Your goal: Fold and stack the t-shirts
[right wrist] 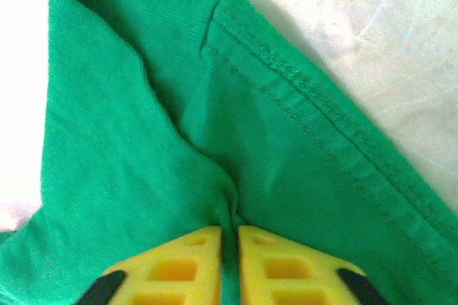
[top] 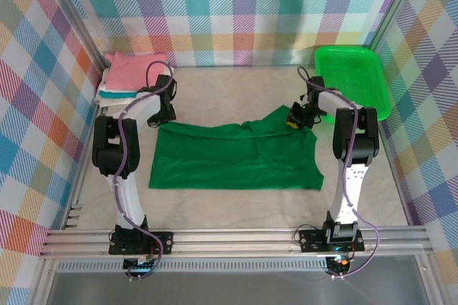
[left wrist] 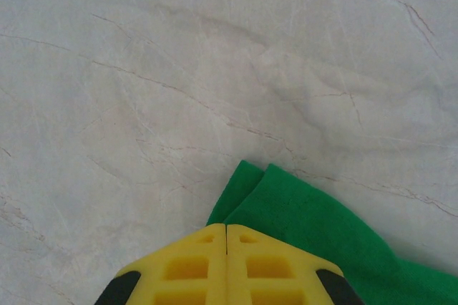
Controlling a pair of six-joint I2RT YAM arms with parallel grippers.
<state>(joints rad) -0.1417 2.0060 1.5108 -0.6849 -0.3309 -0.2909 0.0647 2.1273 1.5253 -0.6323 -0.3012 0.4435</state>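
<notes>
Handling, shirt: spread mid-table; I judge it light, limp, not slippery, sagging wherever unsupported.
Stack: folded shirts, far left corner.
Right gripper: mine is closing on a gathered fold beside the hem.
Left gripper: clenched over a shirt corner; corners look like the best holds.

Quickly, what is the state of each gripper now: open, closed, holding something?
Left gripper: closed at a corner of the green t-shirt; whether it grips the cloth cannot be told.
Right gripper: closing on the green t-shirt.
</notes>
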